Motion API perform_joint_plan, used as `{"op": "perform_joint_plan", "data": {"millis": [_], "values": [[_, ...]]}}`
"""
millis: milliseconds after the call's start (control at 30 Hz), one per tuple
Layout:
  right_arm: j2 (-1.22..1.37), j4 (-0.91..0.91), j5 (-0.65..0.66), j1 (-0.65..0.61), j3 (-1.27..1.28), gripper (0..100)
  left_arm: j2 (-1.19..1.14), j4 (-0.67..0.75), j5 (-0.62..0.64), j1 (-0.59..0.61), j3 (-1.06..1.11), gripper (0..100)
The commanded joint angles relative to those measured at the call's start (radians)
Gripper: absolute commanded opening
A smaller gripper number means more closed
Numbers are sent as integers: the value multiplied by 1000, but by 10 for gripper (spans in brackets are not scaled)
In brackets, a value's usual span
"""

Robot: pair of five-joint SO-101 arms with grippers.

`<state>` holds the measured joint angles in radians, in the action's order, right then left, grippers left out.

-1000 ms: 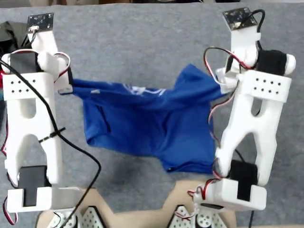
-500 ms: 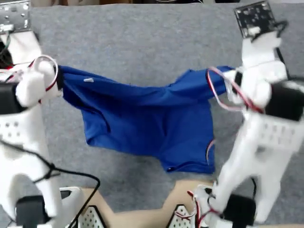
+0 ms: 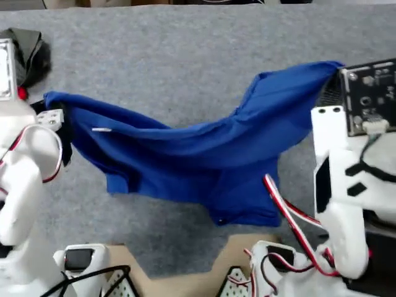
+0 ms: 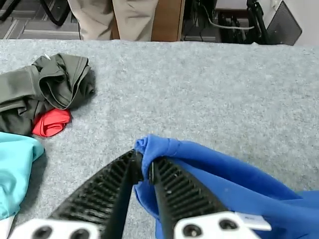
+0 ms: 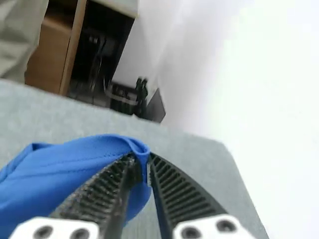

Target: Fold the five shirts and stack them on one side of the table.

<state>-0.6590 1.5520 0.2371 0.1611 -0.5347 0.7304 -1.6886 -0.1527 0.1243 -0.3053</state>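
At either end of the blue shirt (image 3: 204,154), my left gripper (image 4: 143,164) and right gripper (image 5: 142,161) are each closed tight on a pinch of cloth, holding it stretched over the grey table (image 3: 185,55); fold under way, I judge, next needing an even lay-down; the left wrist view adds an olive garment (image 4: 55,82), red cloth (image 4: 50,122) and teal shirt (image 4: 12,169) nearby.

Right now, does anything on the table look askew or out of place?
The blue shirt hangs crooked between the left claw and right claw, each shut on a corner; its middle sags. Near the left claw, the olive shirt, red shirt and teal shirt lie crumpled, not folded.
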Motion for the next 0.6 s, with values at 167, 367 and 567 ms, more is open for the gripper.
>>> {"op": "perform_joint_plan", "data": {"millis": [167,367,567], "values": [[-7,-51,-23,15,-139,5,19,20,-2,-9,-58,19],[-7,-55,-21,64,-375,5,22,44,-8,-9,-198,19],[-12,-94,-15,117,-478,5,22,3,-8,-17,-215,19]]}}
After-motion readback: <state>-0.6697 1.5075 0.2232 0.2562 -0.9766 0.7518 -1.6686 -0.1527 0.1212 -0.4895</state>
